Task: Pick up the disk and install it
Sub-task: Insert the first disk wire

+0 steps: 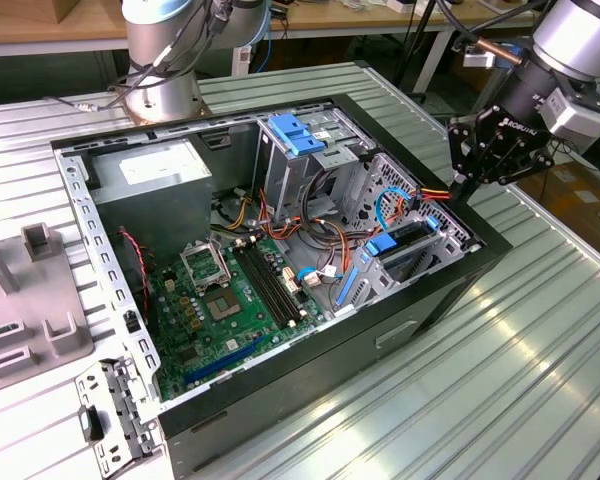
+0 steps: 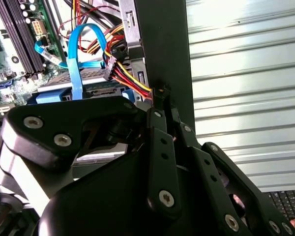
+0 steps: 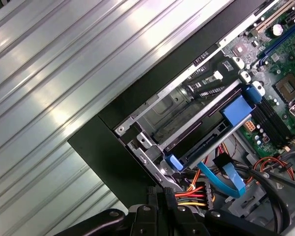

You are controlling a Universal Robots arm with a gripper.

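Pincer (image 1: 458, 185) is hanging at the corner of the open PC case (image 1: 280, 400), on the exterior view's right, just over the case's black rim. Fingers (image 2: 160, 105) are nearly closed in the second wrist view, tips gripping the bundle of red/yellow power wires (image 2: 128, 78).

The disk (image 1: 405, 250) is already lying in the drive cage near that same corner. It's seated flat, w/ blue rails along its sides and a blue tab (image 3: 238, 109) at the end toward the motherboard (image 1: 220, 300). Its other end, w/ the connectors, is facing the pincer; a blue data cable (image 2: 76, 59) is looping over it there.

Key relation: disk is lying just below and inboard of the pincer, toward the case's interior, close but not touching as far as I can tell. Its long axis is running from the pincer's corner in toward the motherboard, roughly along the case's long wall.

Judging by this, the pick step looks done and the disk is in its bay; can't tell whether it's fully latched or cabled.
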